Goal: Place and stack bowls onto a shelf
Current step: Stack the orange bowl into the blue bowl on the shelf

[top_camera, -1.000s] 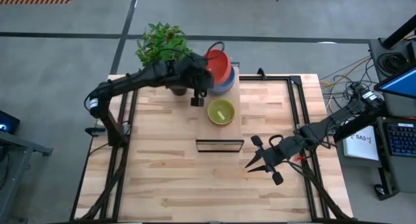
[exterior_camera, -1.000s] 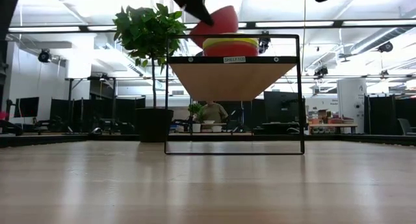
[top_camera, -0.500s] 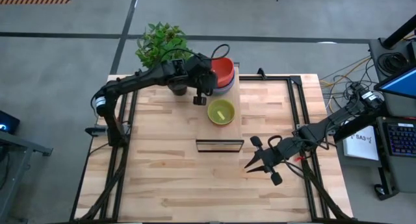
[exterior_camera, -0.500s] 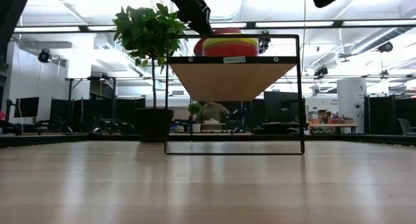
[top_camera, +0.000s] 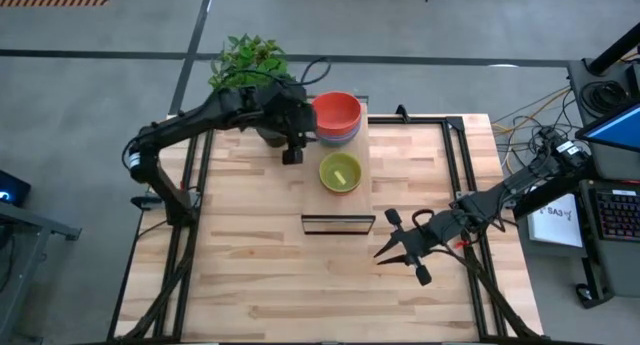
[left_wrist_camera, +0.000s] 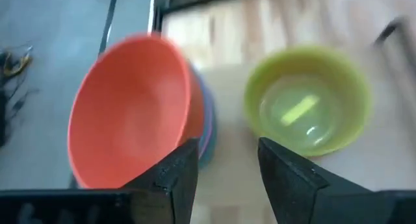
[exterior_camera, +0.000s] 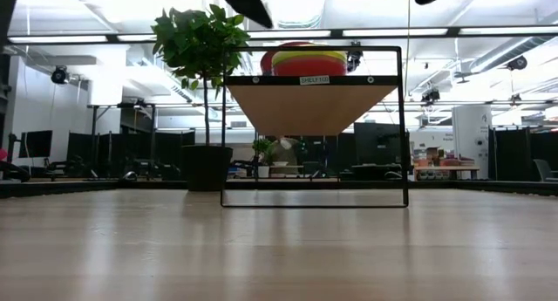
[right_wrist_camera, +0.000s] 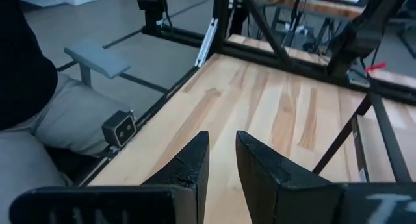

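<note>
**Red bowl on the stack, left arm beside the plant**

The shelf (top_camera: 337,200) stood at the middle of the counter (top_camera: 250,275), its board running from the far edge toward the near side. On its far end sat a stack of bowls with the red bowl (top_camera: 336,112) on top and a blue-purple rim (top_camera: 338,136) showing under it; in the low view yellow and red bands (exterior_camera: 301,59) showed above the shelf's front bar. Just nearer on the board sat the green bowl (top_camera: 340,172), upright on another red bowl, close to the stack but apart from it.

The left gripper (top_camera: 292,145) hung over the counter just left of the stack, touching no bowl. Its fingers (left_wrist_camera: 170,175) were spread and held nothing; past them the wrist camera saw the red bowl and the green one side by side. The arm reached in across the dark plant pot (top_camera: 272,135), whose leafy plant (top_camera: 245,65) stood at the counter's far left corner, close against the shelf's end and crowding that side of the stack.

The right gripper (top_camera: 398,247) waited over the counter's right half, just off the shelf's near right corner, fingers (right_wrist_camera: 188,162) parted with nothing between them. Beyond the right edge lay cables (top_camera: 530,115) and a keyboard (top_camera: 615,213).
</note>
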`<action>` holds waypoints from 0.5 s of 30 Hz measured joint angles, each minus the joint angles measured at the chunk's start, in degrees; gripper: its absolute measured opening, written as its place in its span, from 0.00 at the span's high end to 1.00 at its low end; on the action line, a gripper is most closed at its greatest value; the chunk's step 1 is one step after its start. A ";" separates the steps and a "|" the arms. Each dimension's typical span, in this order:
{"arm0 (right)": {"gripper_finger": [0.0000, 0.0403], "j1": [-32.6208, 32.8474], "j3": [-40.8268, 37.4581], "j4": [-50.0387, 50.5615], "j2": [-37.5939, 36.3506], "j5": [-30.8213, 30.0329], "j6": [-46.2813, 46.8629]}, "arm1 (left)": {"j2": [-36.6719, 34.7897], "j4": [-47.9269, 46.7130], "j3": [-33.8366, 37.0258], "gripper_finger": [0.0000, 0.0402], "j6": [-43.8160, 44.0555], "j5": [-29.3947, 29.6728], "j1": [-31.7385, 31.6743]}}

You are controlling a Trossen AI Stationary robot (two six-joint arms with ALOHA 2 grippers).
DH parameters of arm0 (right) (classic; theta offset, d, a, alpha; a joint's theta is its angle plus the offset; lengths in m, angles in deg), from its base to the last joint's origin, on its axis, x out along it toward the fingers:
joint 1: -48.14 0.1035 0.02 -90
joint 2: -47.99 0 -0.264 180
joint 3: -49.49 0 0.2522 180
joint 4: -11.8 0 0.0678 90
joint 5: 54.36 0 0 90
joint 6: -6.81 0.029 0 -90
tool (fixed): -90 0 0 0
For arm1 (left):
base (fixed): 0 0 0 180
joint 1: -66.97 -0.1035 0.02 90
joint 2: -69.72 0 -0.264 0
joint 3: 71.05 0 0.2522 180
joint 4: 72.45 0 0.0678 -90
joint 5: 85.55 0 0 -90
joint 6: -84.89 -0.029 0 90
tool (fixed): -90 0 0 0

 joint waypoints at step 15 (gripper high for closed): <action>0.83 -0.01 -1.08 -5.77 0.00 -0.15 -1.99 | -3.24 41.61 23.77 0.81 2.08 0.55 -1.91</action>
